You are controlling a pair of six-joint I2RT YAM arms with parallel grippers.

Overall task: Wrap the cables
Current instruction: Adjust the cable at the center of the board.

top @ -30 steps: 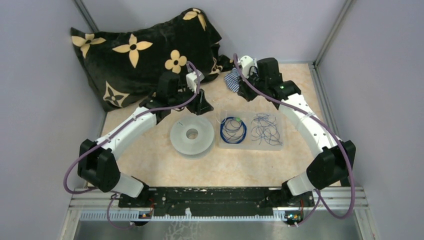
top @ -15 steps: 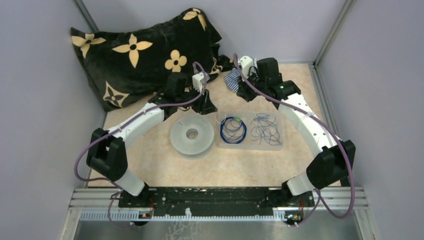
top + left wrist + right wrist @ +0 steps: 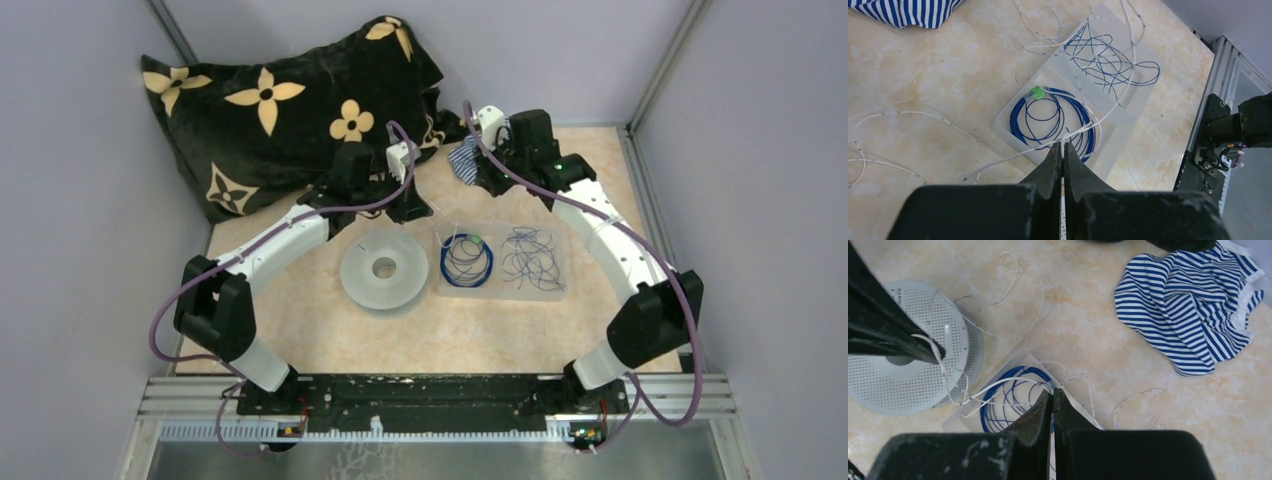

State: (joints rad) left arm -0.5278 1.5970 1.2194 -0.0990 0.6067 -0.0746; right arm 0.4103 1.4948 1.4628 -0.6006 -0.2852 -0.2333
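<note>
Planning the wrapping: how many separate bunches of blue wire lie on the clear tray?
2: a ring-shaped coil on the tray's left half, a loose tangle on its right half.

Black left gripper [image 3: 1062,148] is pinched tight on a thin whitish wire [image 3: 998,162], right at the clear plastic tray [image 3: 1005,131] edge.

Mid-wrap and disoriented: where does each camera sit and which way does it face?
Top external: above and behind the bases, looking down on the table; left arm and right arm show whole.
Left wrist: looks down past shut left fingers at the blue coil.
Right wrist: looks down past shut right fingers at spool and striped cloth; left fingers intrude.
Shared: both wrist views show the blue coil and white cable.
</note>
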